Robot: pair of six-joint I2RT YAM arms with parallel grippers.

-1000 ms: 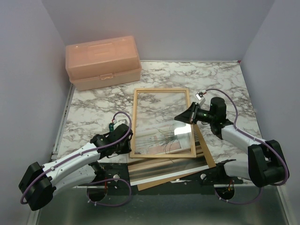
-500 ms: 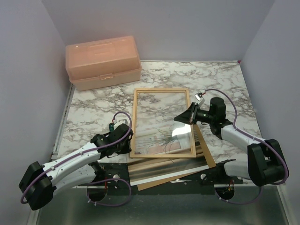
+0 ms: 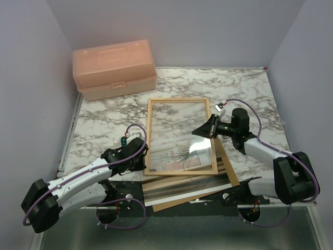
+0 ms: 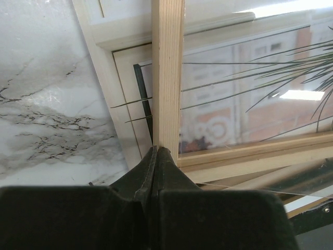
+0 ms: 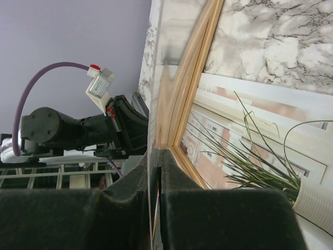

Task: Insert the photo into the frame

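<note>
The pale, thin-barred wooden frame (image 3: 179,100) has the left gripper shut at its near-left corner, and its clear sheet is held up at the edge by the right gripper (image 3: 202,130). It is laid on the marble table (image 3: 104,125). The photo (image 4: 244,99), a spiky green plant at a window, is seen beneath its glass (image 3: 200,147).

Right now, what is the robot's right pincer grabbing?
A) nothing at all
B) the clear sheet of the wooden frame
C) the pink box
B: the right pincer is closed on the edge of the clear sheet of the wooden frame.
</note>
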